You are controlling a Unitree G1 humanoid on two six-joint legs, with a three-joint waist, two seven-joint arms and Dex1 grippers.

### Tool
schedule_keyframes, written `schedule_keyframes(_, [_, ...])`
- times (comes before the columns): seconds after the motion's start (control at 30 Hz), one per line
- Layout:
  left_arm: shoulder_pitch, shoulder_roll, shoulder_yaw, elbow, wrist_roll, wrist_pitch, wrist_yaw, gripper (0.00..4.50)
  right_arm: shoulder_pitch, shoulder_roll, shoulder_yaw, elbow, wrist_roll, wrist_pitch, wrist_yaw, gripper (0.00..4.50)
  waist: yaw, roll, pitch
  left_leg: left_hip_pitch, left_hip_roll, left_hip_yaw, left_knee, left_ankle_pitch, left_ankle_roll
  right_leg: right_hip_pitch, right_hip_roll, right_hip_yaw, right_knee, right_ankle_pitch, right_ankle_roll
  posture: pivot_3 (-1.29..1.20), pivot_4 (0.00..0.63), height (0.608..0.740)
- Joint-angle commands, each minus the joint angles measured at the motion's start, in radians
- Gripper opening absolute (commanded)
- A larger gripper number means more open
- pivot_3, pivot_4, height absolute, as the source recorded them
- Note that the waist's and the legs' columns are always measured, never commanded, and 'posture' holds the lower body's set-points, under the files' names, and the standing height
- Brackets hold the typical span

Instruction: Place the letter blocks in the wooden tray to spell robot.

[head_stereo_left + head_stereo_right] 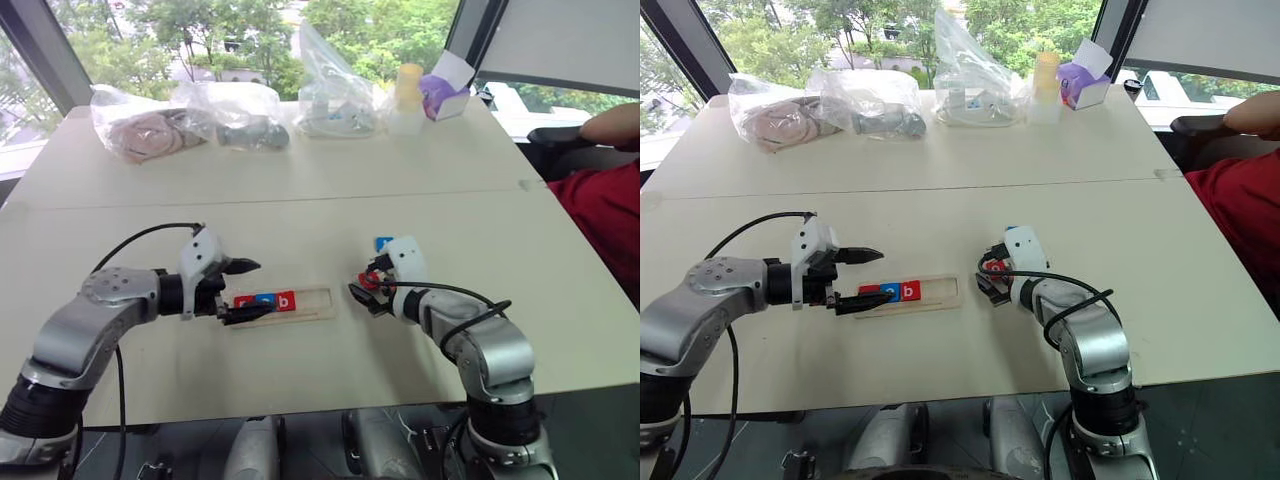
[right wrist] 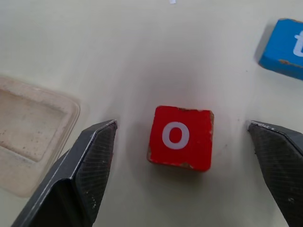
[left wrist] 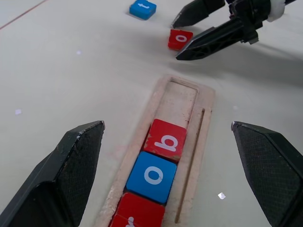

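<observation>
Wooden tray flat on tabletop, holding red r, blue o, red b in row at left end; right end bare. Left gripper wide open over tray's left end. Right gripper open, straddling red o block, apparently not touching. Blue t block just beyond.

red r block: cut off by the frame edge, letter only partly seen
blue t block: runs past the edge at 2 o'clock, letter clipped
wooden tray: only its end corner in frame at 9 o'clock
bag contents: too blurred to tell
</observation>
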State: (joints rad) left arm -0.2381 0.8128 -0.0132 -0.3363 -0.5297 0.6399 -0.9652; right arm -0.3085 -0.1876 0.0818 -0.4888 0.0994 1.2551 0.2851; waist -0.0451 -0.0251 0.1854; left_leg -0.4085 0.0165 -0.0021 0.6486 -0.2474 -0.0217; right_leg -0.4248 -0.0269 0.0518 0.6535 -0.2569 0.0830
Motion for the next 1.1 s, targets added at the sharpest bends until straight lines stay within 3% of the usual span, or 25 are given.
schedule_keyframes(0.03, [0.006, -0.006, 0.007, -0.019, 0.010, -0.024, 0.001, 4.50, 0.002, -0.009, 0.035, 0.021, 0.007, -0.022, -0.009, 2.61, -0.001, 0.000, 0.000, 0.000, 0.000, 0.000, 0.000, 0.000, 0.000, 0.000, 0.000, 0.000, 0.000, 0.000, 0.000, 0.00, 0.150, 0.740])
schedule_keyframes(0.13, [0.010, -0.012, 0.009, -0.024, 0.014, -0.024, 0.005, 4.50, -0.003, -0.014, 0.025, 0.016, 0.009, -0.023, -0.024, 1.16, -0.001, 0.000, 0.000, 0.000, 0.000, 0.000, 0.000, 0.000, 0.000, 0.000, 0.001, 0.000, 0.000, 0.000, 0.000, 0.00, 0.150, 0.740])
schedule_keyframes(0.37, [-0.015, -0.014, 0.019, -0.006, 0.018, -0.031, -0.004, 4.50, 0.046, -0.001, -0.096, -0.111, -0.022, 0.052, -0.122, 1.17, 0.006, 0.000, 0.000, 0.000, 0.000, -0.001, 0.000, 0.000, 0.000, 0.000, 0.000, 0.000, 0.000, 0.000, 0.000, 0.00, 0.150, 0.740])
schedule_keyframes(0.63, [-0.067, -0.040, -0.012, 0.041, 0.023, -0.050, -0.029, 4.50, 0.109, 0.216, -0.227, -0.181, -0.065, 0.129, -0.282, 1.17, 0.000, 0.000, 0.000, 0.000, 0.000, -0.001, 0.000, 0.000, 0.000, 0.000, 0.000, 0.000, 0.000, 0.000, 0.001, 0.00, 0.150, 0.740])
schedule_keyframes(0.77, [-0.090, -0.047, -0.026, 0.058, 0.033, -0.053, -0.038, 4.50, 0.100, 0.202, -0.181, -0.175, -0.059, 0.125, -0.281, 3.16, 0.001, 0.000, 0.000, 0.000, 0.000, -0.001, 0.000, 0.000, 0.000, 0.000, 0.000, 0.000, 0.000, -0.001, 0.000, 0.00, 0.150, 0.740])
schedule_keyframes(0.83, [-0.096, -0.041, -0.018, 0.059, 0.030, -0.048, -0.045, 4.50, 0.105, 0.113, -0.143, -0.204, -0.038, 0.086, -0.222, 4.15, 0.001, 0.000, 0.000, 0.000, 0.000, -0.001, 0.000, 0.000, 0.000, 0.000, 0.000, 0.000, -0.001, -0.001, 0.000, 0.00, 0.150, 0.740])
schedule_keyframes(0.97, [-0.094, -0.013, 0.006, 0.042, -0.002, -0.016, -0.069, 4.50, 0.117, -0.122, -0.128, -0.213, 0.040, -0.130, 0.004, 4.15, 0.001, 0.000, 0.000, -0.001, 0.000, 0.000, 0.000, 0.000, 0.000, 0.000, -0.002, 0.000, -0.003, -0.001, 0.000, 0.00, 0.150, 0.740])
schedule_keyframes(1.1, [-0.078, 0.059, 0.021, 0.004, -0.043, 0.021, -0.139, 4.50, 0.185, -0.449, -0.234, -0.054, 0.187, -0.468, 0.475, 4.15, 0.001, 0.000, 0.001, -0.001, 0.000, 0.000, -0.001, 0.000, 0.001, 0.001, -0.001, 0.000, -0.005, -0.001, 0.002, 0.00, 0.150, 0.740])
